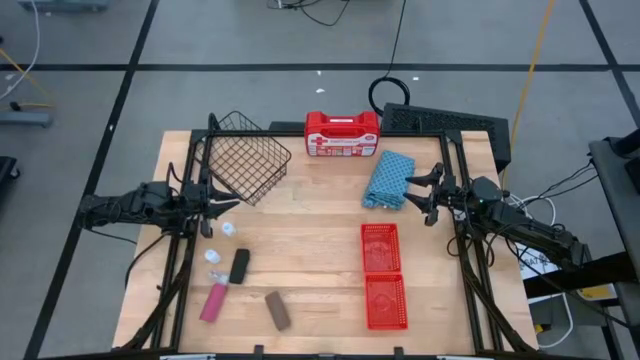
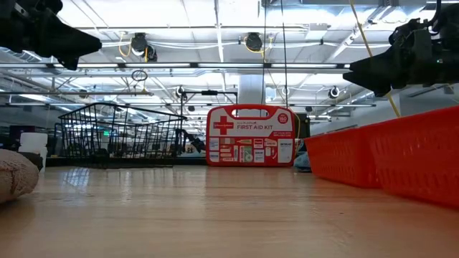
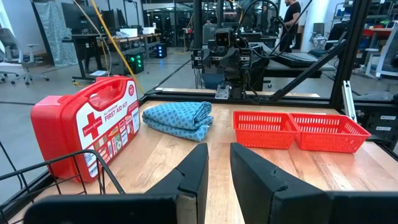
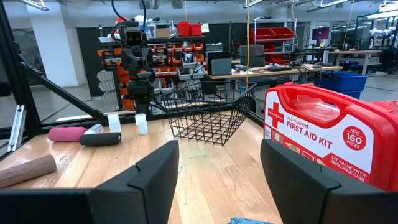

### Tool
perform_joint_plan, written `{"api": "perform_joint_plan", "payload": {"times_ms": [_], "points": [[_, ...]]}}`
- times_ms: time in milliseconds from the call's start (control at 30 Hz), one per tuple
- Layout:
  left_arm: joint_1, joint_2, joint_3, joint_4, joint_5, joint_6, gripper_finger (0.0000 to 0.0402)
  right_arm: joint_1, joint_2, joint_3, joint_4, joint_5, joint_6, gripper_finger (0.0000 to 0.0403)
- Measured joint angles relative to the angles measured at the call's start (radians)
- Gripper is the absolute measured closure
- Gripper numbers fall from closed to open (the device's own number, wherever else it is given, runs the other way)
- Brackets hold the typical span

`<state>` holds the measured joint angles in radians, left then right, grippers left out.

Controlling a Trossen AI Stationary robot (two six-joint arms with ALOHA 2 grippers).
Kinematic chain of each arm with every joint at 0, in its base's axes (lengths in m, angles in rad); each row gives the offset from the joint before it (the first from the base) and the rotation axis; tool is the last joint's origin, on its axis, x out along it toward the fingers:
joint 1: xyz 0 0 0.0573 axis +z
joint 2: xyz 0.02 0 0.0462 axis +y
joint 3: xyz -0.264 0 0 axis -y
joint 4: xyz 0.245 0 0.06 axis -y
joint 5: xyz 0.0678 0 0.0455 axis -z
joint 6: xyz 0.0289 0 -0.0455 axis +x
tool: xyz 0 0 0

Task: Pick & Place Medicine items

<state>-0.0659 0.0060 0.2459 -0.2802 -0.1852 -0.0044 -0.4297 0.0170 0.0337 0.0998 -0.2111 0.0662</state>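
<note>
Light comes from long ceiling lamps above, which glare white in the low view, and the wooden table is evenly bright with only faint, soft shadows under the wire basket and the small items. In the low view the near table surface and the pale rounded object at the edge are out of focus, while the red first aid kit is sharp. In the wrist views the dark fingers close to the lens look soft and underexposed.
</note>
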Motion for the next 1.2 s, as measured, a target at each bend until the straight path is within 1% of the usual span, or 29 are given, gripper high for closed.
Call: {"api": "perform_joint_plan", "payload": {"times_ms": [300, 400, 467, 633, 700, 767, 867, 967, 1100, 1167, 1200], "points": [[0.000, 0.000, 0.000, 0.000, 0.000, 0.000, 0.0327, 0.000, 0.000, 0.000, 0.000, 0.000, 0.000, 0.0187], [0.000, 0.000, 0.000, 0.000, 0.000, 0.000, 0.0328, 0.000, 0.000, 0.000, 0.015, 0.023, -0.003, 0.0186], [0.000, 0.000, 0.000, 0.000, 0.000, 0.000, 0.0327, 0.000, 0.001, 0.000, 0.035, 0.026, 0.046, 0.0186], [0.000, 0.000, 0.000, 0.000, 0.000, 0.000, 0.0328, 0.000, 0.001, 0.000, 0.083, 0.025, 0.274, 0.0188], [0.000, 0.000, 0.000, 0.000, 0.000, 0.000, 0.0327, 0.000, 0.001, 0.000, 0.111, 0.025, 0.342, 0.0186], [0.000, 0.000, 0.000, 0.000, 0.000, 0.000, 0.0327, 0.000, 0.001, 0.000, 0.119, 0.026, 0.382, 0.0184], [0.000, 0.000, 0.000, 0.000, 0.000, 0.000, 0.0327, 0.000, 0.001, 0.000, 0.117, 0.037, 0.390, 0.0184], [0.000, 0.000, 0.000, 0.000, 0.000, 0.000, 0.0327, 0.000, 0.001, 0.000, 0.113, 0.095, 0.384, 0.0186], [0.000, 0.000, 0.000, 0.000, 0.000, 0.000, 0.0327, 0.000, 0.001, 0.000, 0.111, 0.251, 0.326, 0.0187], [0.000, 0.000, 0.000, 0.000, 0.000, 0.000, 0.0328, 0.000, 0.001, 0.000, 0.099, 0.308, 0.296, 0.0186], [0.000, 0.000, 0.000, 0.000, 0.000, 0.000, 0.0328, 0.000, 0.002, 0.000, 0.096, 0.320, 0.278, 0.0185]]}}
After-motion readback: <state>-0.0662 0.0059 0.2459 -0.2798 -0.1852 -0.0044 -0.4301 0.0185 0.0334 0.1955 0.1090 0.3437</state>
